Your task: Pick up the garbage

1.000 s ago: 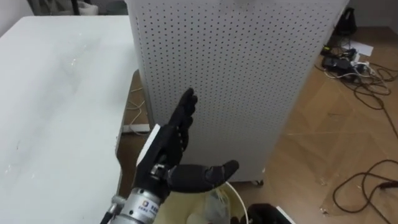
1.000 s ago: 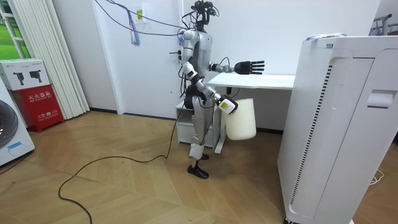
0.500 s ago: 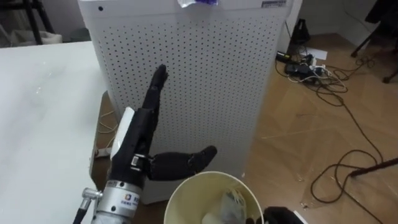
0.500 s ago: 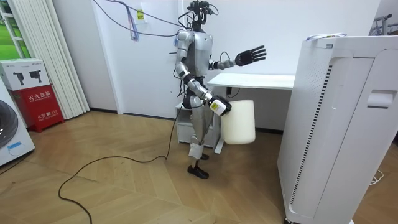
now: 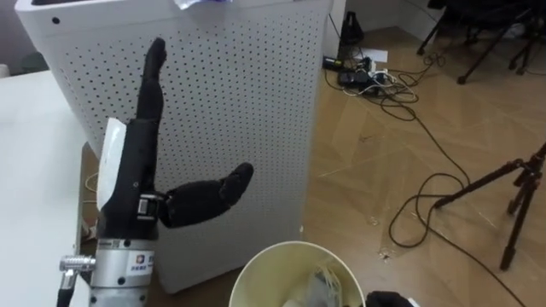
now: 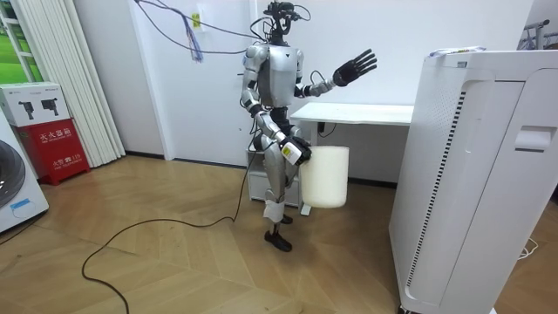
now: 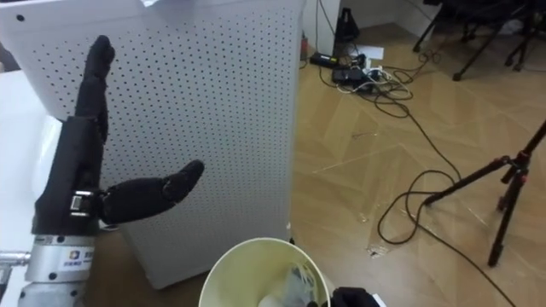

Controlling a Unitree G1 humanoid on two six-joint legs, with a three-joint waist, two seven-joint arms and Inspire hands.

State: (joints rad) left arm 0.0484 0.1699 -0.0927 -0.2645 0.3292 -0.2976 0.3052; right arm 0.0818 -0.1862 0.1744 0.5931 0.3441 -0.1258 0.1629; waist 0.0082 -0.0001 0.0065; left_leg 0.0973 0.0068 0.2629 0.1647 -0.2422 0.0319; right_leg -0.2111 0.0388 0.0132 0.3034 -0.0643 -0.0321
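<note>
Beside the white tabletop (image 5: 26, 170), the left hand (image 5: 136, 183) is raised, fingers (image 5: 153, 77) straight together, thumb out, before the perforated cabinet (image 5: 256, 102); crumpled garbage (image 5: 320, 286) lies in the cream bin (image 5: 294, 247) at the right hand (image 6: 293, 151), grip unreadable.

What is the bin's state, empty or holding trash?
Not empty: pale crumpled trash lies inside the cream bin, below its rim.

Perforated white cabinet (image 5: 239, 111), floor cables (image 5: 409, 128), tripod (image 5: 514, 200)
</note>
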